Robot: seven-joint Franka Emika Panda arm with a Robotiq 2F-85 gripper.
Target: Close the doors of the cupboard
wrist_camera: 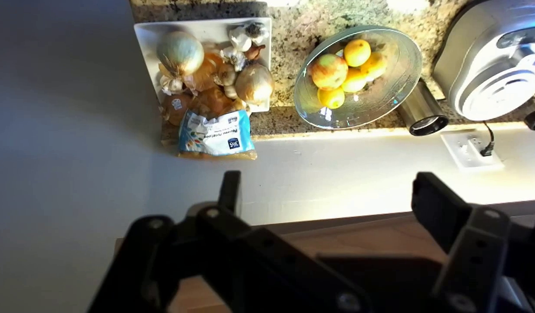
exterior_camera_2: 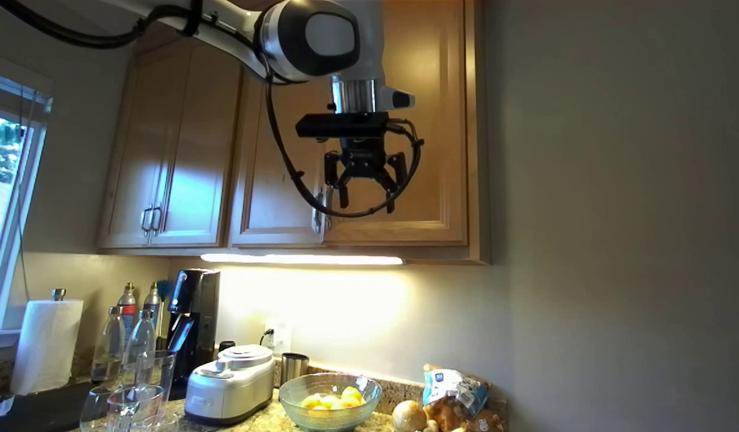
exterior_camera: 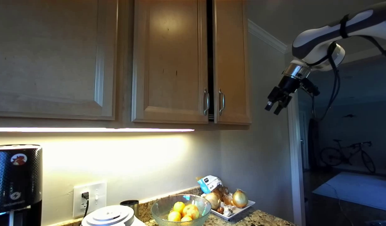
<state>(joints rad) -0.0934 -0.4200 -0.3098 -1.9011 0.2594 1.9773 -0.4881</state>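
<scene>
Slightly ajar, wooden doors [exterior_camera_2: 430, 162], behind spread end effector [exterior_camera_2: 367, 201], apart

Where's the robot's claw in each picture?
In an exterior view: claw, right half, mid-height.
In an exterior view: claw, just above centre.
Wrist view: claw, across the bottom.
Shared landmark: fruit bowl, lower than the claw in both exterior views, higher in the wrist view.

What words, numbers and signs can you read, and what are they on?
"365": on the blue and white bag.
Lightning bolt sign: on the black machine; the writing below is blurred.
Too small or blurred: the bag's other words, the little sticker near the onions, the bottle labels, the marks on the gripper.
</scene>
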